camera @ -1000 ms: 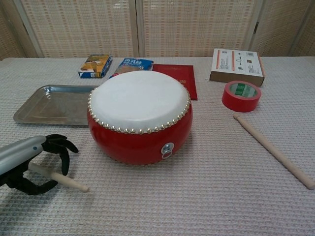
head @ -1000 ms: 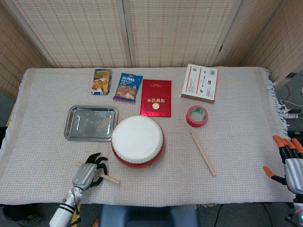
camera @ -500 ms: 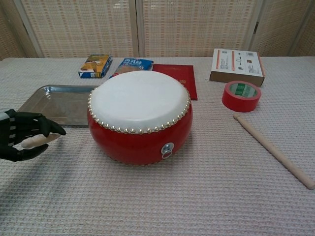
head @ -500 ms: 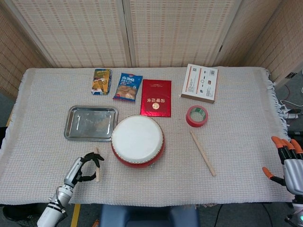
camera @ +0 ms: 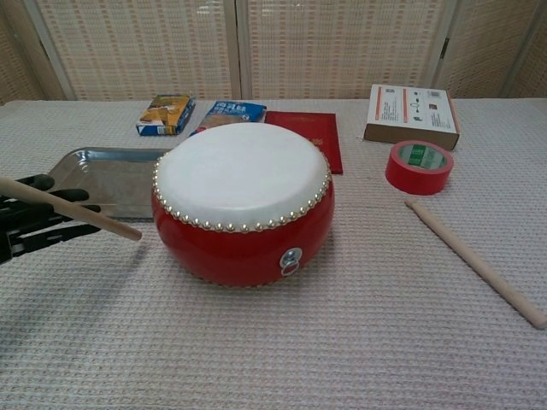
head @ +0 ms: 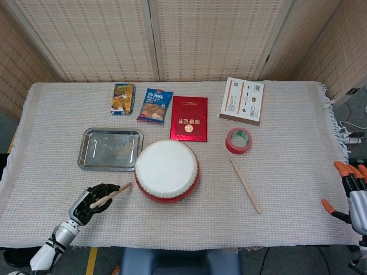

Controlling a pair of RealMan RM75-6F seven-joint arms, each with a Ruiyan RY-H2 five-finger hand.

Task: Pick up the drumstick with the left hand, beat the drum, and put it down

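Note:
My left hand [head: 92,202] [camera: 30,220] grips a wooden drumstick [head: 110,195] [camera: 73,213] at the front left, lifted off the cloth, tip pointing right toward the drum. The red drum [head: 167,170] [camera: 243,199] with a white skin stands mid-table, a short gap right of the stick's tip. A second drumstick [head: 245,184] [camera: 475,260] lies loose on the cloth right of the drum. My right hand [head: 351,192], with orange fingertips, hangs at the far right edge beyond the table, fingers spread, holding nothing.
A metal tray [head: 110,149] [camera: 98,179] lies behind my left hand. At the back are a snack box [head: 123,98], a blue packet [head: 154,105], a red booklet [head: 189,118] and a white box [head: 242,100]. A red tape roll [head: 238,140] [camera: 419,166] sits right of the drum.
My left hand has taken the drumstick off the cloth, lifted it and swung it so its tip now points right at the drum. The right hand has barely moved.

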